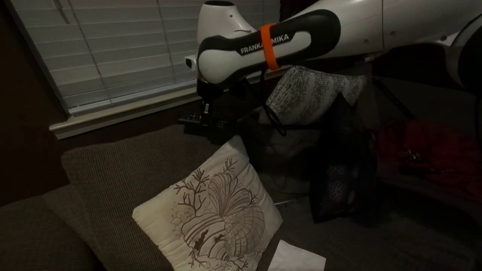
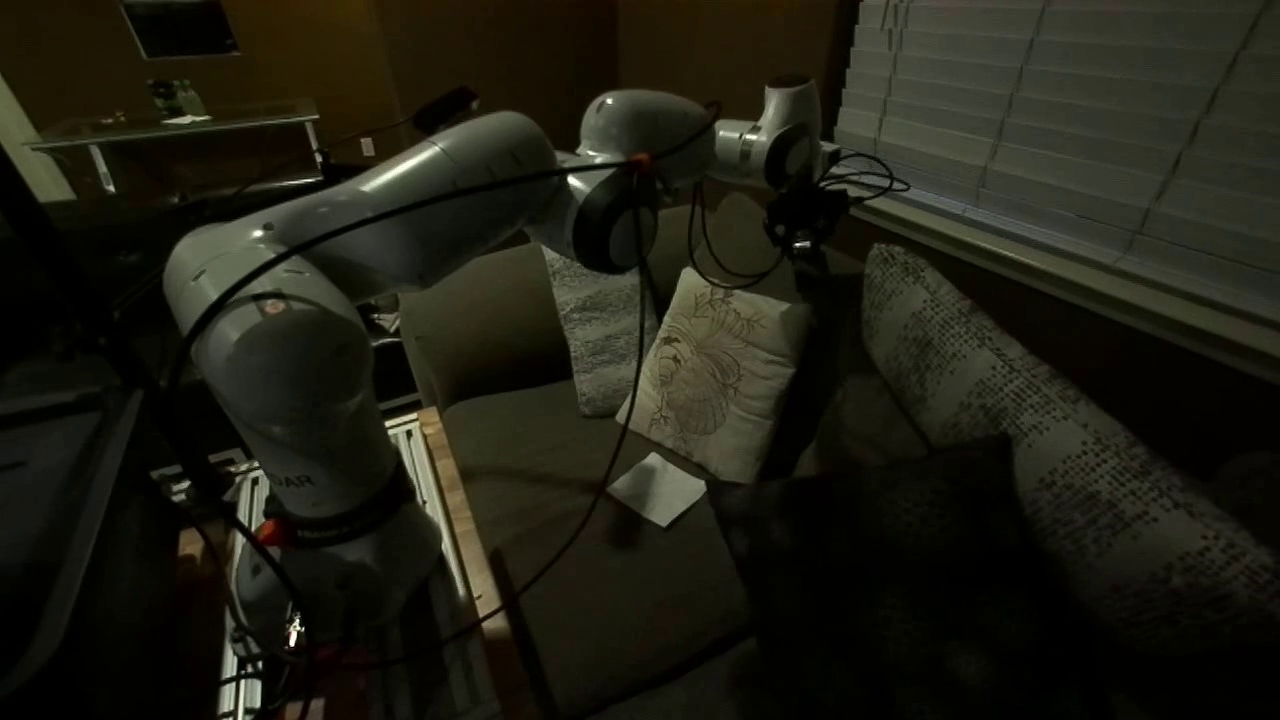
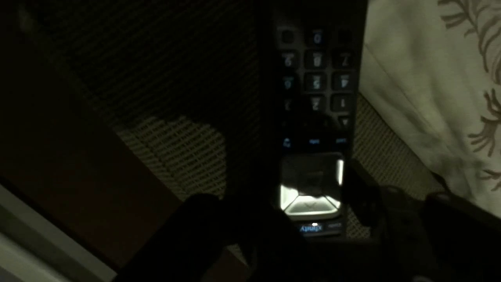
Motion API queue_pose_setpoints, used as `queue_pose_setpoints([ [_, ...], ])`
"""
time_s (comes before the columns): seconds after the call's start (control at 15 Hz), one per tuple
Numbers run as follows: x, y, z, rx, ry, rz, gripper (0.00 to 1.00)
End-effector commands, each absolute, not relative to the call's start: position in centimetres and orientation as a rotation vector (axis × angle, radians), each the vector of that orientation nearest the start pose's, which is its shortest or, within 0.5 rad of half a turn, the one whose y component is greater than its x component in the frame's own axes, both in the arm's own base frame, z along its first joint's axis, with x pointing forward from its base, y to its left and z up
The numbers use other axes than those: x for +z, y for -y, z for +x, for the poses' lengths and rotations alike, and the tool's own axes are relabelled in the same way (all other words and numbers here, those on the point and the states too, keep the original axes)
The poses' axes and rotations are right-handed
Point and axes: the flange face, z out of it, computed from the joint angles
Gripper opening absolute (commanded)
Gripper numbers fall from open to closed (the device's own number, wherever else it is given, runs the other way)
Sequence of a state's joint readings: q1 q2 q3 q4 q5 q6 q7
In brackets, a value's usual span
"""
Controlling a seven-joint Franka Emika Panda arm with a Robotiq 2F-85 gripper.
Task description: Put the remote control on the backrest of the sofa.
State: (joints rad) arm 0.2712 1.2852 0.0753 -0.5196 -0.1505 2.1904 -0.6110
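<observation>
Black remote (image 3: 315, 117) between pincer (image 3: 311, 192) jaws

One robot arm (image 2: 440, 200), one gripper (image 1: 205, 117), one remote control (image 3: 313, 94) I can make out. One sofa (image 2: 540, 450). One cream floral pillow (image 2: 715, 370), one grey patterned pillow (image 2: 600, 340), one speckled pillow (image 2: 1040, 430), one dark pillow (image 2: 890, 560) near right: four, by my count. One white sheet (image 2: 658, 488). One set of window blinds (image 1: 124, 49). Far left: one glass-topped table (image 2: 255, 115), objects (image 2: 188, 98) on it too dim to count; one wall outlet (image 2: 367, 147).
</observation>
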Motion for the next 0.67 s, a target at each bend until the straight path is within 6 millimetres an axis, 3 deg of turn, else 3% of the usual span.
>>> queue_pose_setpoints([
  [0.0,26.8,-25.4,80.3,-0.631,1.463,-2.734,0.28],
  [0.4,24.9,-25.2,79.4,-0.420,1.484,-2.796,0.28],
  [0.6,24.2,-25.1,79.6,-0.459,1.501,-2.814,0.28],
])
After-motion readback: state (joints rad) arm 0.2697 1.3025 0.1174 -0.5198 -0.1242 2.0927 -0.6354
